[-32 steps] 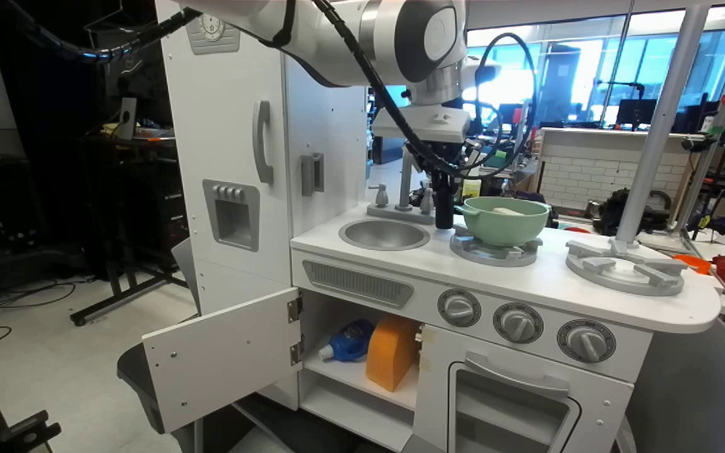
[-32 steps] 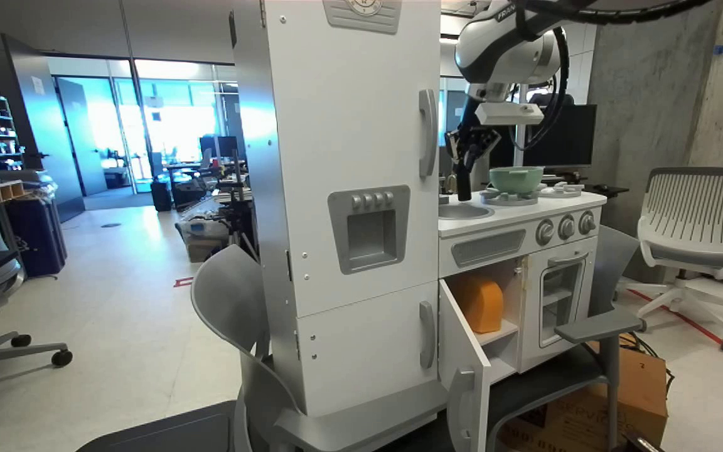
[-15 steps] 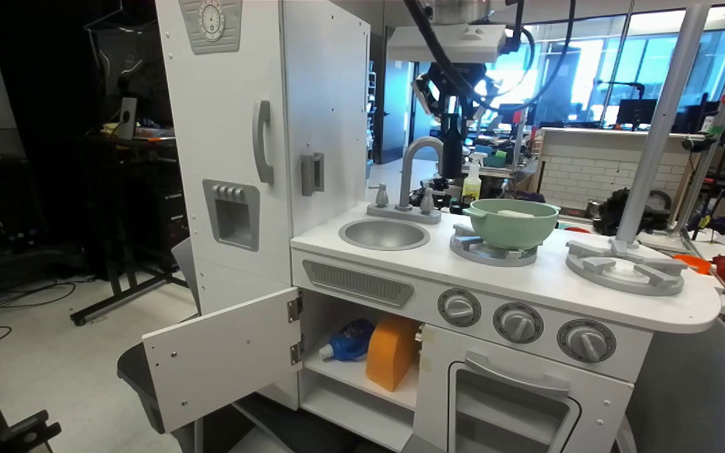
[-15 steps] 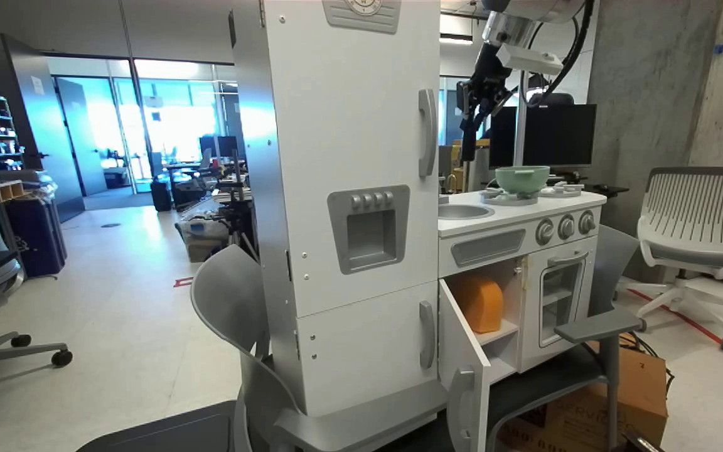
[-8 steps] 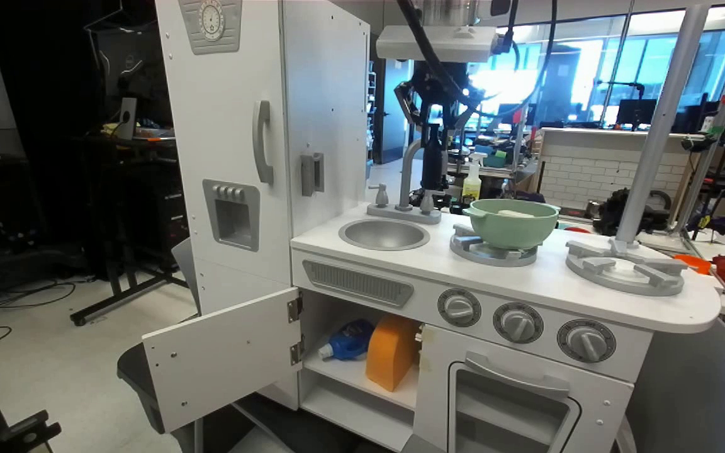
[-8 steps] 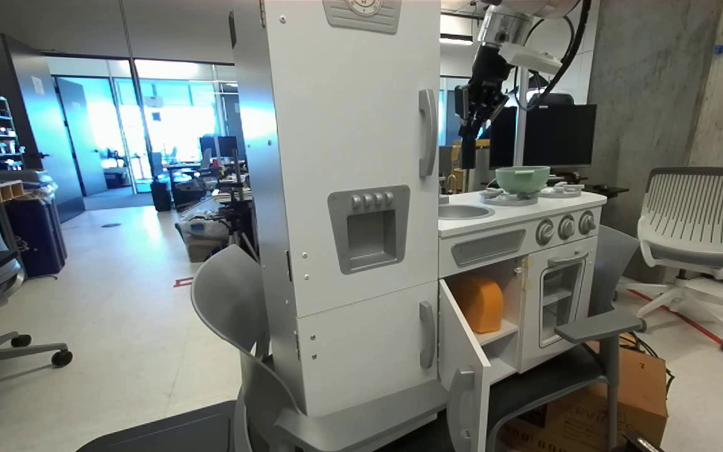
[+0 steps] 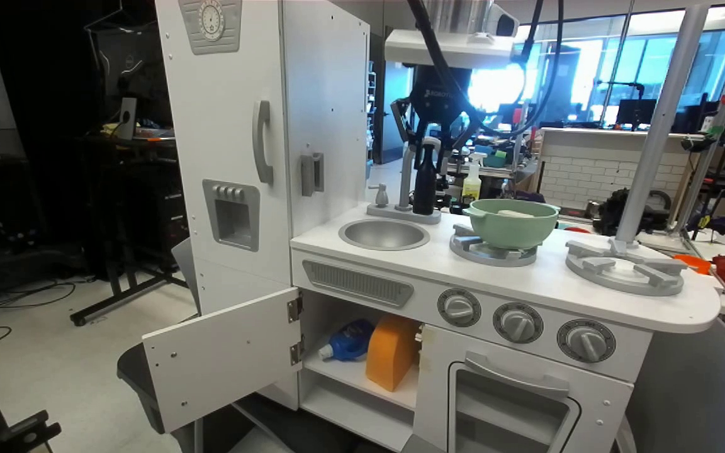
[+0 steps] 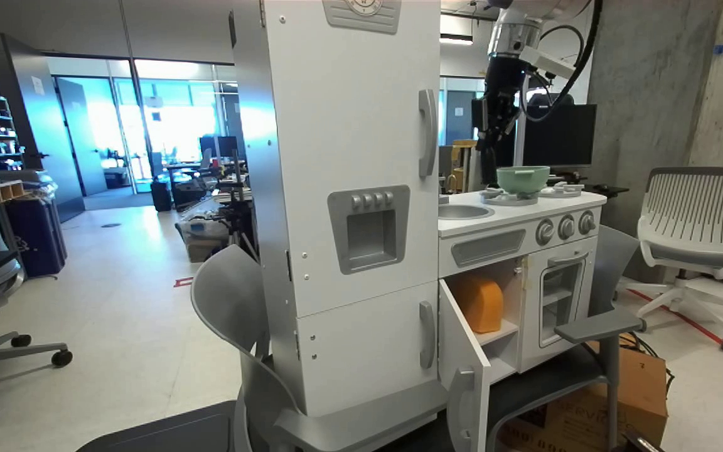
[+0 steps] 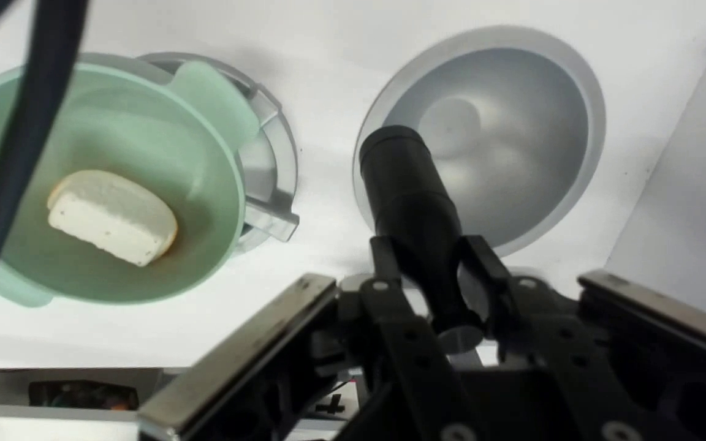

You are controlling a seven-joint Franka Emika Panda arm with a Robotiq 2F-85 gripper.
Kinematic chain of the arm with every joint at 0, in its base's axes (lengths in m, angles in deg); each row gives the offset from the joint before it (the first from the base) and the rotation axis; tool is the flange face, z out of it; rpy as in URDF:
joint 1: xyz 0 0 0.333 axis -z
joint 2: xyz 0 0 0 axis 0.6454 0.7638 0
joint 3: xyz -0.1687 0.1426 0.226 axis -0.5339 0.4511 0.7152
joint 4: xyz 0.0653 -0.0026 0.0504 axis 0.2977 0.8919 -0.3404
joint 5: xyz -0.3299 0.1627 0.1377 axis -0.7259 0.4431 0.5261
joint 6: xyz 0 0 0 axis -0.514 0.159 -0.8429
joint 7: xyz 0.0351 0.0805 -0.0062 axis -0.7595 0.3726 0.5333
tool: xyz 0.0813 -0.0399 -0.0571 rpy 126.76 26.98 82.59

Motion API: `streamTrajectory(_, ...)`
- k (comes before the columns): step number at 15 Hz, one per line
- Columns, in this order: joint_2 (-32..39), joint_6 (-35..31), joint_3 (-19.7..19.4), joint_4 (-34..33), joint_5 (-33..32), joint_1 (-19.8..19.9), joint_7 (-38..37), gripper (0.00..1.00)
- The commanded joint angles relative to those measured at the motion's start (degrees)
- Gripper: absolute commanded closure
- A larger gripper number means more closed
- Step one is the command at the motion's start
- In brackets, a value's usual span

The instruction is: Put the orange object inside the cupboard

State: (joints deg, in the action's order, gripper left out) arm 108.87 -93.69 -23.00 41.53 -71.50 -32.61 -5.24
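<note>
The orange object (image 7: pixel 393 352) stands on the inner shelf of the cupboard (image 7: pixel 362 384), and its rounded side shows in both exterior views. The cupboard's white door (image 7: pixel 230 355) is swung wide. My gripper (image 9: pixel 431 260) is up above the counter, near the back between sink and bowl, away from the orange object. Its fingers are closed around the neck of a black bottle (image 9: pixel 411 190), which hangs with its base downward. In an exterior view this bottle (image 7: pixel 425 185) appears in front of the tap's right knob.
A blue bottle (image 7: pixel 350 340) lies beside the orange object on the shelf. The green bowl (image 9: pixel 206 184), with a whitish piece (image 9: pixel 111 214) inside, sits on a burner (image 7: pixel 494 255). The sink (image 9: pixel 592 122) and grey tap (image 7: pixel 405 179) are close to the bottle. A tall fridge (image 7: pixel 328 107) flanks the counter.
The gripper rose with the black bottle from just above the counter, then came down part of the way. The green bowl shifted slightly on its burner. Orange object and cupboard door stayed still.
</note>
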Motion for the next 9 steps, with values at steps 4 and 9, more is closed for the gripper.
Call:
streamTrajectory(4,-0.9,13.2,-0.7,0.5,-0.2,0.2,6.5,0.92)
streamTrajectory(9,0.7,19.2,-2.4,-0.7,-2.2,-0.6,9.3,0.92)
